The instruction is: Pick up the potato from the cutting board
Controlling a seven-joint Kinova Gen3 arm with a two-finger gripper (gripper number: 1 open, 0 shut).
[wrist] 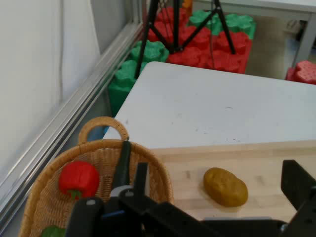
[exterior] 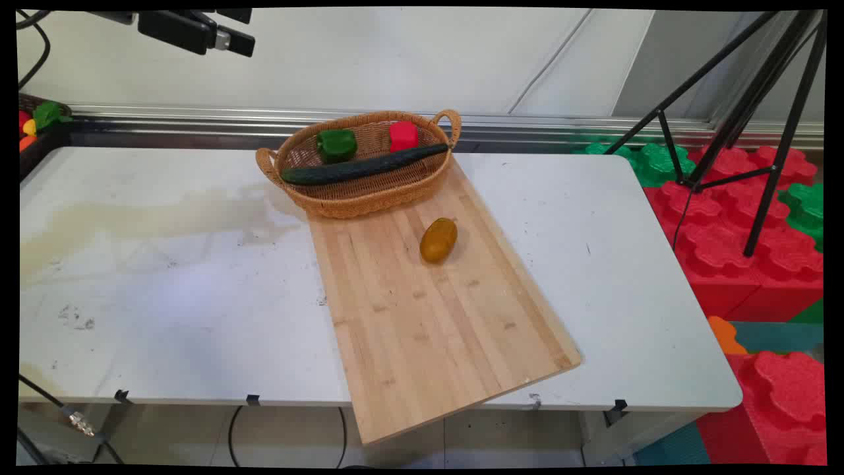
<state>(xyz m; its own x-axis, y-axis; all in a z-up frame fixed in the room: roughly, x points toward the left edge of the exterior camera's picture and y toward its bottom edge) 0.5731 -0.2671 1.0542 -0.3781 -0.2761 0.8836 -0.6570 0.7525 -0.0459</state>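
Note:
My gripper hangs high at the top left, well above the table, open and holding nothing. In the hand view the gripper has its fingers spread wide. Below it stands a wicker basket holding a green pepper, a red pepper and a long dark cucumber. A brown potato lies on the wooden cutting board just in front of the basket. The hand view shows the potato, the red pepper, the cucumber and the basket.
The board overhangs the white table's near edge. Red and green foam blocks and a black tripod stand right of the table. A crate of toy produce sits at the far left, with a metal rail along the wall.

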